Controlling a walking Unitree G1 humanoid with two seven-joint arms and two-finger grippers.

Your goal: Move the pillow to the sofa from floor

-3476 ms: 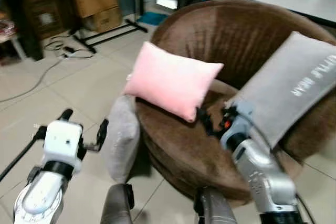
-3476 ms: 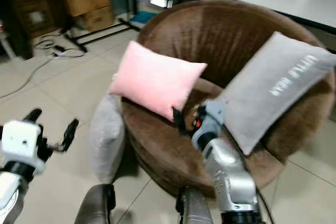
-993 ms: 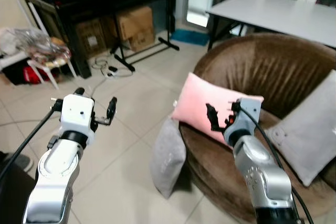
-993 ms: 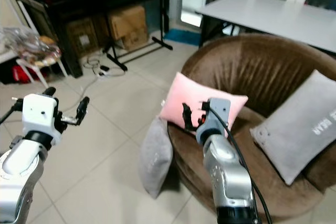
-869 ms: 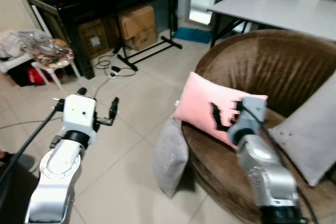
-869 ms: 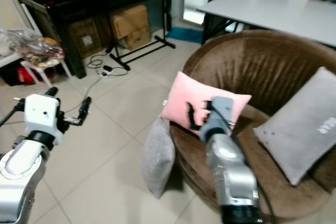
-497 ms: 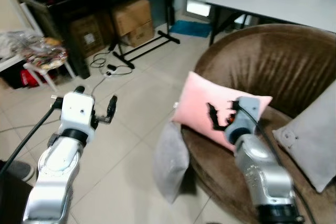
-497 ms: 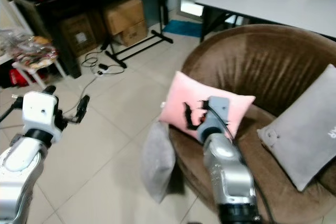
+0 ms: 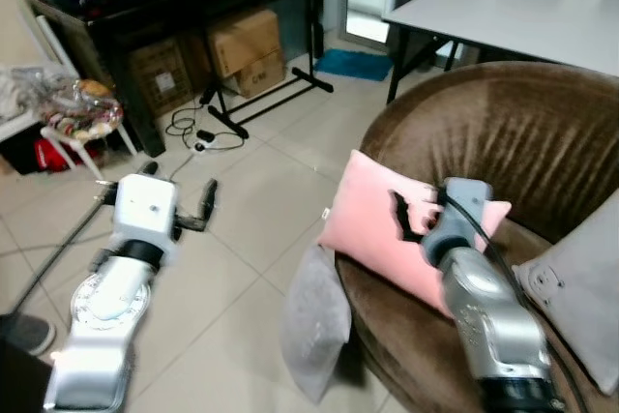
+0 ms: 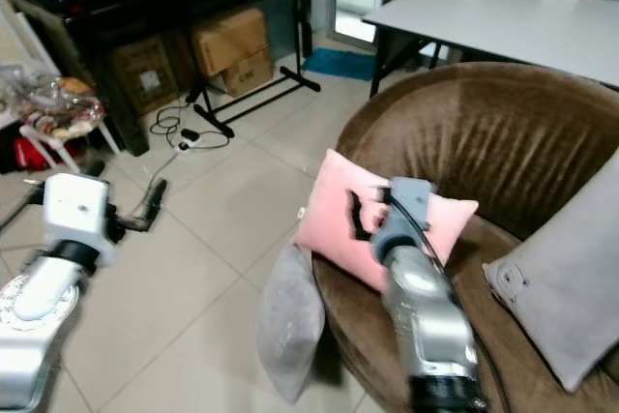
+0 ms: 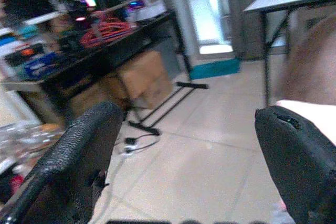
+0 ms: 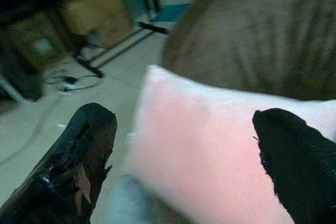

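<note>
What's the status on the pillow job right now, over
Left gripper open, over bare floor. Right gripper open, empty, in front of pink pillow lying on brown sofa. Grey pillow on the floor, leaning against sofa.

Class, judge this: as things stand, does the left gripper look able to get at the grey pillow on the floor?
Probably yes: the left gripper is open above bare tiles, nothing between it and the grey pillow leaning on the sofa.

The right end effector (image 9: 414, 215) overlaps and hides part of the pink pillow (image 9: 372, 229).

Head views look down; the right wrist view faces the sofa (image 9: 503, 132).
</note>
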